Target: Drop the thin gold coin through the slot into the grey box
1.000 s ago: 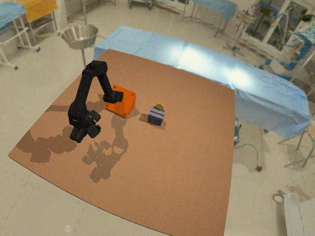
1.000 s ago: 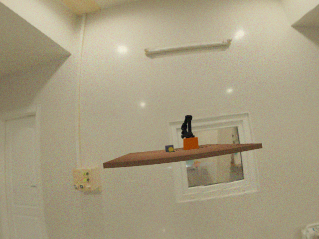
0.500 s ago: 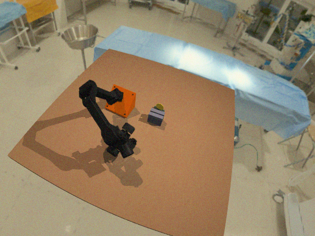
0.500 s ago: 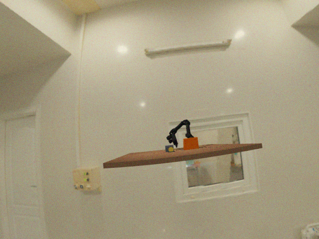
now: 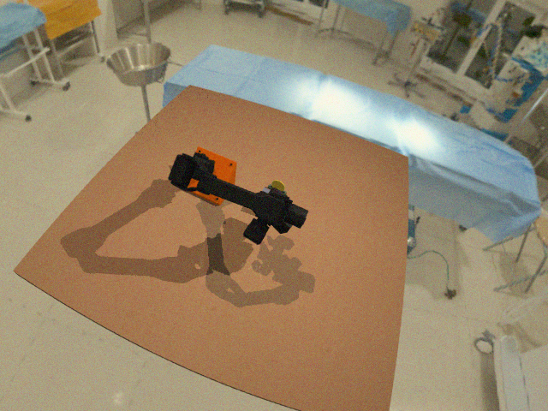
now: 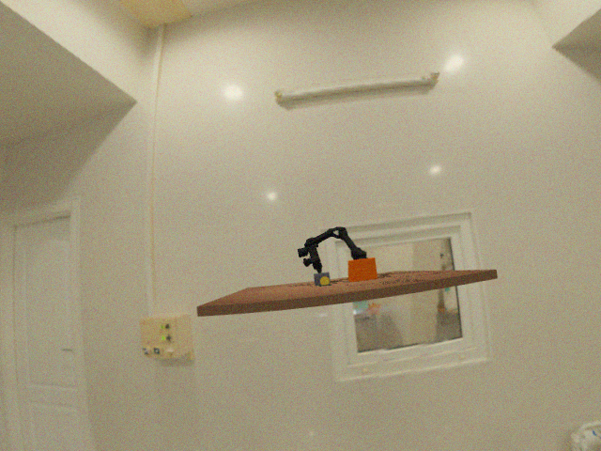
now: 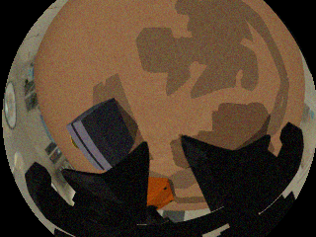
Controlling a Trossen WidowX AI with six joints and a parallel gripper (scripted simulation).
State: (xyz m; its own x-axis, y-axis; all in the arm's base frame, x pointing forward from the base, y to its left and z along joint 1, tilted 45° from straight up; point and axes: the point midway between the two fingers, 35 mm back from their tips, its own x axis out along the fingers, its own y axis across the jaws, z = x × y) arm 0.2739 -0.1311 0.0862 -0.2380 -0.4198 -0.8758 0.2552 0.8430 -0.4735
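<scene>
The gold coin [image 5: 277, 186] [image 6: 324, 280] stands on edge right beside the box; only a sliver of the coin [image 7: 74, 142] shows past the lid in the wrist view. The dark-green holder cannot be made out. The grey box [image 6: 316, 279] [image 7: 110, 132] is mostly hidden under the arm in the top view. Its pale lid has a dark narrow slot, seen at the left of the wrist view. My gripper [image 7: 164, 142] [image 6: 319, 271] is partly open and empty. It points down above the table near the box, which lies left of the fingers in the wrist view.
The orange base block [image 5: 226, 169] [image 6: 362, 270] [image 7: 159, 193] carries the arm. The arm [image 5: 234, 192] [image 6: 324, 236] reaches from it over the box. Shadows of the arm lie across the brown table [image 5: 336, 287] [image 6: 262, 298].
</scene>
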